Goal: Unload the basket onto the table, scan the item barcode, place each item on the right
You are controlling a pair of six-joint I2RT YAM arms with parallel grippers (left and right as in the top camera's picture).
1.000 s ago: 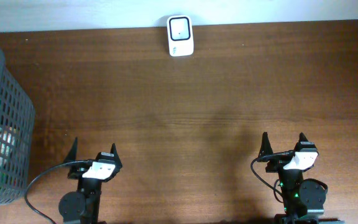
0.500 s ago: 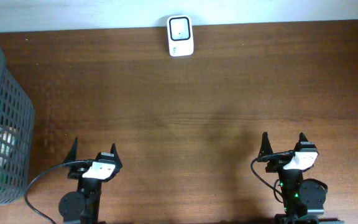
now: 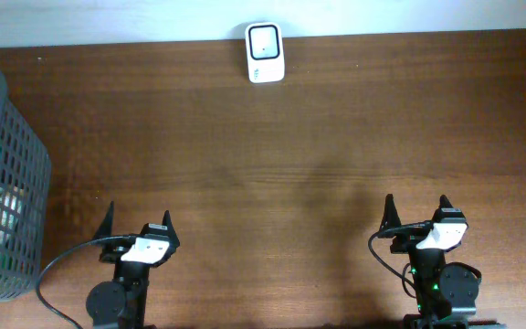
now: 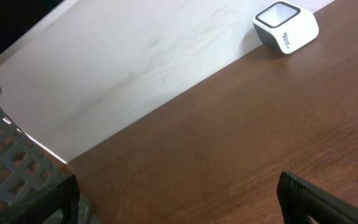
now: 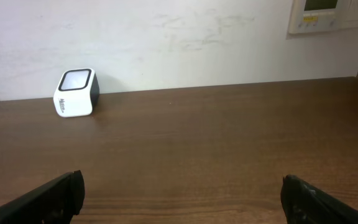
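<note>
The left gripper (image 3: 139, 217) and the right gripper (image 3: 416, 206) are held wide and empty at the near edge of the worktop (image 3: 290, 155) — the scanner (image 3: 265, 53) is set well apart from both, at the far edge. A pale item (image 3: 5, 208) is made out only dimly through the grey basket (image 3: 27, 155) at the left edge — nearer the left gripper.

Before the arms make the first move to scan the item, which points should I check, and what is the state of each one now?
1. Left claw open and empty: ok.
2. Right claw open and empty: ok.
3. Scanner standing at the far edge of the table, window uncovered: ok.
4. Item held: not ok; a pale item lies in the basket on the left.
5. Where the barcode sits on it: cannot tell.
</note>
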